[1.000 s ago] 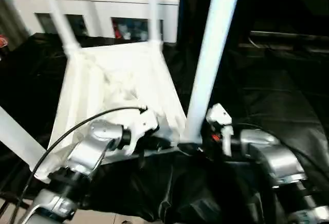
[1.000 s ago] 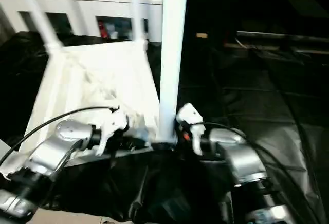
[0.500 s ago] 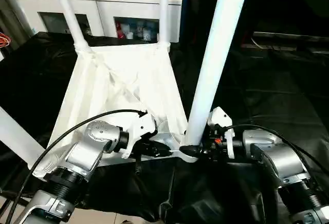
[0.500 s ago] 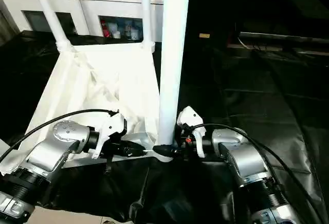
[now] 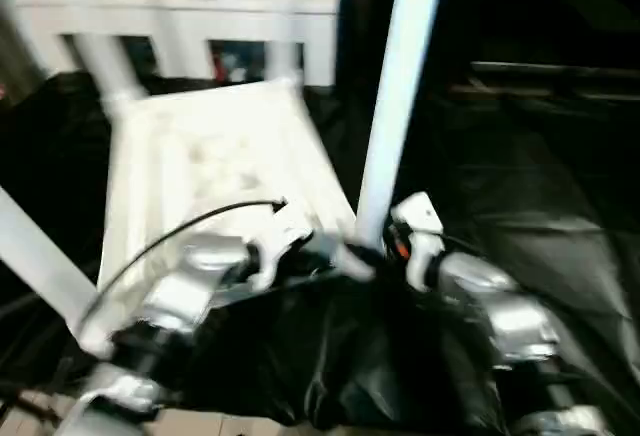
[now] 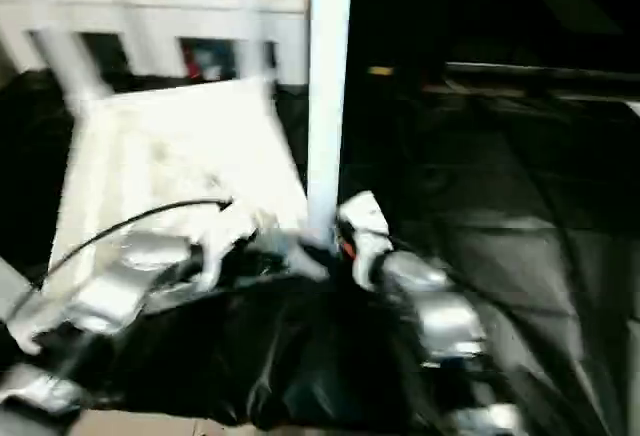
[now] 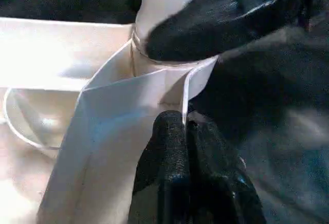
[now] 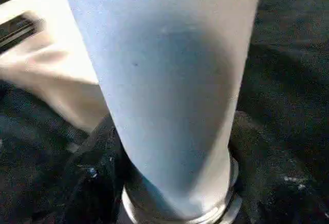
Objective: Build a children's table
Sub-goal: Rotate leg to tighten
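Seating the near-right leg (image 5: pixel 395 106) in its corner socket (image 7: pixel 169 77): my right tool (image 7: pixel 216 23) grasps its base, left tool (image 7: pixel 182 147) pinches the upturned tabletop (image 5: pixel 210 156) rim on the black-draped work table. Next: twist it home.

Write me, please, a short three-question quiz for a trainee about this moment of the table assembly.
1. True or false: the table top lies with its underside facing up.
2. Pick one. The left claw is: A) wide open, B) shut, at a corner of the table top, C) wrapped around a leg.
3. Fill in: the table lies on a ____ sheet.

Key: 1 true; 2 B; 3 black.
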### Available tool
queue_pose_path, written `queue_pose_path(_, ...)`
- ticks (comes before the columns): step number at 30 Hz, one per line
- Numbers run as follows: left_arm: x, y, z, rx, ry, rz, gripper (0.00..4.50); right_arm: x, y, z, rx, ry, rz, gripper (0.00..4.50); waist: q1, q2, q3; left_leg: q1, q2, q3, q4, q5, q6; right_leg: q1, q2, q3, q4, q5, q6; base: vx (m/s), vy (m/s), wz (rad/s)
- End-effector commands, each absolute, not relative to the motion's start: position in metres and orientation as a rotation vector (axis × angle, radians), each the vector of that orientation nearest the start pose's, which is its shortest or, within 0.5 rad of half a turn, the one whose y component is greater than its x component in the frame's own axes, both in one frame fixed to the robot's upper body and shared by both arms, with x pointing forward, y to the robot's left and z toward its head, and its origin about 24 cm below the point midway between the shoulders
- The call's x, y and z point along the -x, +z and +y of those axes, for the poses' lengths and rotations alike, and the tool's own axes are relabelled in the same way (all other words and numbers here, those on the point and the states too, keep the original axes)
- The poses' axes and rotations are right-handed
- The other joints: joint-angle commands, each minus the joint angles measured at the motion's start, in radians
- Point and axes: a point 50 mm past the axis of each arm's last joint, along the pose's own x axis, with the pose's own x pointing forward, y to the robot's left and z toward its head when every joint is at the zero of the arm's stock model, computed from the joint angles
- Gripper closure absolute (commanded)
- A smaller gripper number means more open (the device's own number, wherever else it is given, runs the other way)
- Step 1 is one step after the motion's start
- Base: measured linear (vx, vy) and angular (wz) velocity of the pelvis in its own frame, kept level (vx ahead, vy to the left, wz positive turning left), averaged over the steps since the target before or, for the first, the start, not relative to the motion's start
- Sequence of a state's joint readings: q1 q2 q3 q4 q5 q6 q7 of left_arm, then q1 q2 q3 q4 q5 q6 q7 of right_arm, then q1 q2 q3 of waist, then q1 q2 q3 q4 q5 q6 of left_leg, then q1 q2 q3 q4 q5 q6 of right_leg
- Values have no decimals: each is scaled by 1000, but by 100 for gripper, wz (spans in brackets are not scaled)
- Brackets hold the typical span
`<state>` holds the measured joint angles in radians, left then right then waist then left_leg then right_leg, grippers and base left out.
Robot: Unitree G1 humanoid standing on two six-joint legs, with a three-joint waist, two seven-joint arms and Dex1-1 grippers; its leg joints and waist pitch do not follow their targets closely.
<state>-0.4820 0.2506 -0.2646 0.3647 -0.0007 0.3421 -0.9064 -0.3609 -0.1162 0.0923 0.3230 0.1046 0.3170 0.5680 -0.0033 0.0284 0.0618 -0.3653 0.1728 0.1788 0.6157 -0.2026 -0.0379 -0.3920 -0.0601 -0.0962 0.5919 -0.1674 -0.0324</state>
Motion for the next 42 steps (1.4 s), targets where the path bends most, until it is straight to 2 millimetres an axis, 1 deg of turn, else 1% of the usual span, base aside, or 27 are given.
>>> queue_pose_path(1, -318, 68, 79, -254, -1026, 316, 450, -299, 19, -75, -16, 704, 401, 196, -8, -1, -61, 13, 56, -37, -79, -283, 9, 35, -96, 53, -108, -521, -108, 0, 0, 0)
queue_pose_path(3, -320, 68, 68, -246, -997, 307, 450, -304, 18, -63, -26, 624, 406, 196, -18, 0, -61, 13, 54, -38, -78, -294, 6, 33, -95, 52, -107, -519, -114, 0, 0, 0)
queue_pose_path(6, -321, 70, 61, -240, -969, 294, 450, -308, 25, -50, -51, 621, 357, 196, -23, 1, -65, 6, 54, -38, -77, -277, 18, 39, -97, 54, -104, -479, -119, 0, 0, 0)
queue_pose_path(7, -320, 70, 59, -235, -983, 289, 450, -309, 29, -48, -63, 647, 333, 140, -20, 0, -67, 5, 54, -36, -77, -259, 26, 40, -97, 57, -101, -444, -126, 0, 0, 0)
queue_pose_path(8, -318, 70, 58, -233, -1008, 287, 450, -309, 32, -48, -85, 671, 318, 140, -20, 0, -68, 4, 55, -35, -77, -249, 31, 41, -97, 59, -98, -425, -133, 0, 0, 0)
queue_pose_path(9, -317, 70, 58, -234, -1015, 289, 450, -308, 32, -49, -89, 679, 319, 126, -19, 1, -68, 2, 55, -35, -77, -240, 35, 43, -96, 59, -95, -404, -140, 0, 0, 0)
queue_pose_path(11, -316, 69, 60, -234, -1025, 291, 450, -308, 32, -52, -77, 696, 318, 120, -17, 2, -73, -3, 58, -33, -75, -187, 51, 49, -95, 62, -79, -292, -179, 0, 0, 0)
queue_pose_path(13, -314, 69, 63, -235, -1045, 292, 450, -307, 33, -57, -54, 729, 314, 91, -16, 2, -74, -2, 59, -31, -74, -169, 60, 50, -95, 63, -75, -249, -197, 0, 0, 0)
queue_pose_path(15, -312, 68, 66, -238, -1067, 292, 450, -306, 34, -62, -31, 766, 311, 79, -13, 1, -77, -1, 58, -29, -71, -156, 69, 53, -95, 63, -71, -221, -206, 0, 0, 0)
queue_pose_path(16, -309, 67, 71, -244, -1114, 300, 450, -306, 34, -72, 33, 820, 313, 71, -10, 1, -79, -7, 58, -30, -70, -119, 86, 57, -95, 63, -65, -175, -217, 0, 0, 0)
queue_pose_path(17, -308, 67, 72, -246, -1122, 299, 450, -305, 34, -74, 41, 832, 314, 59, -9, 0, -80, -6, 58, -29, -68, -114, 91, 58, -94, 62, -63, -165, -220, 0, 0, 0)
queue_pose_path(19, -306, 67, 77, -252, -1158, 300, 450, -304, 36, -83, 76, 897, 315, 59, -10, 2, -77, -5, 59, -27, -68, -124, 100, 55, -95, 63, -64, -165, -229, 0, 0, 0)
queue_pose_path(21, -305, 68, 82, -253, -1199, 295, 450, -301, 39, -92, 89, 976, 314, 59, -8, 1, -74, -3, 58, -25, -68, -151, 99, 53, -93, 63, -71, -206, -225, 0, 0, 0)
queue_pose_path(22, -304, 69, 84, -252, -1210, 300, 450, -300, 41, -94, 92, 1002, 314, 59, -3, 4, -72, 1, 62, -26, -71, -173, 91, 51, -93, 63, -74, -243, -214, 0, 0, 0)
queue_pose_path(24, -303, 69, 88, -268, -1246, 297, 450, -298, 43, -99, 92, 1050, 319, 59, 0, 4, -71, 5, 63, -26, -71, -188, 81, 48, -93, 64, -77, -268, -208, 0, 0, 0)
queue_pose_path(25, -300, 70, 92, -275, -1283, 304, 450, -294, 45, -104, 99, 1109, 327, 59, 3, 4, -70, 6, 63, -27, -72, -189, 78, 47, -92, 64, -78, -275, -206, 0, 0, 0)
queue_pose_path(27, -300, 70, 93, -278, -1295, 307, 450, -292, 45, -105, 102, 1133, 332, 59, 11, 4, -70, 9, 66, -26, -73, -188, 77, 46, -92, 66, -76, -273, -205, 0, 0, 0)
queue_pose_path(28, -299, 70, 94, -282, -1309, 313, 450, -290, 46, -107, 107, 1169, 338, 59, 16, 5, -71, 14, 67, -24, -73, -190, 70, 42, -92, 66, -77, -266, -211, 0, 0, 0)
queue_pose_path(30, -297, 69, 99, -292, -1336, 324, 450, -284, 47, -110, 123, 1252, 366, 59, 20, 6, -72, 8, 67, -26, -74, -174, 70, 48, -92, 66, -71, -251, -213, 0, 0, 0)
queue_pose_path(31, -297, 69, 99, -292, -1336, 324, 450, -284, 47, -110, 123, 1252, 366, 59, 23, 5, -73, 7, 67, -27, -74, -164, 72, 50, -91, 65, -69, -239, -210, 0, 0, 0)
queue_pose_path(32, -297, 69, 100, -291, -1344, 327, 450, -282, 47, -111, 129, 1268, 373, 82, 25, 6, -73, 8, 67, -26, -74, -163, 74, 49, -93, 66, -70, -236, -211, 0, 0, 0)
queue_pose_path(35, -294, 69, 103, -287, -1367, 335, 450, -275, 46, -111, 143, 1346, 404, 90, 35, 3, -74, 8, 67, -24, -72, -148, 77, 49, -94, 66, -69, -230, -213, 0, 0, 0)
queue_pose_path(37, -292, 68, 104, -284, -1389, 346, 450, -271, 45, -110, 138, 1379, 418, 114, 39, 3, -73, 7, 68, -25, -74, -147, 74, 49, -93, 66, -68, -235, -212, 0, 0, 0)
queue_pose_path(38, -292, 68, 104, -284, -1393, 348, 450, -271, 45, -110, 139, 1384, 420, 129, 39, 3, -74, 7, 68, -26, -74, -147, 73, 50, -94, 65, -67, -234, -212, 0, 0, 0)
queue_pose_path(40, -290, 68, 105, -281, -1406, 355, 450, -268, 45, -110, 142, 1408, 431, 133, 39, 3, -72, 9, 68, -25, -74, -161, 68, 47, -94, 66, -70, -254, -209, 0, 0, 0)
queue_pose_path(41, -290, 68, 105, -281, -1407, 355, 450, -268, 45, -110, 142, 1409, 431, 149, 38, 3, -72, 9, 68, -26, -75, -163, 66, 47, -94, 65, -70, -259, -208, 0, 0, 0)
queue_pose_path(42, -290, 67, 105, -281, -1409, 357, 450, -267, 44, -110, 142, 1419, 438, 149, 38, 1, -72, 8, 67, -25, -75, -167, 66, 47, -93, 65, -72, -265, -207, 0, 0, 0)
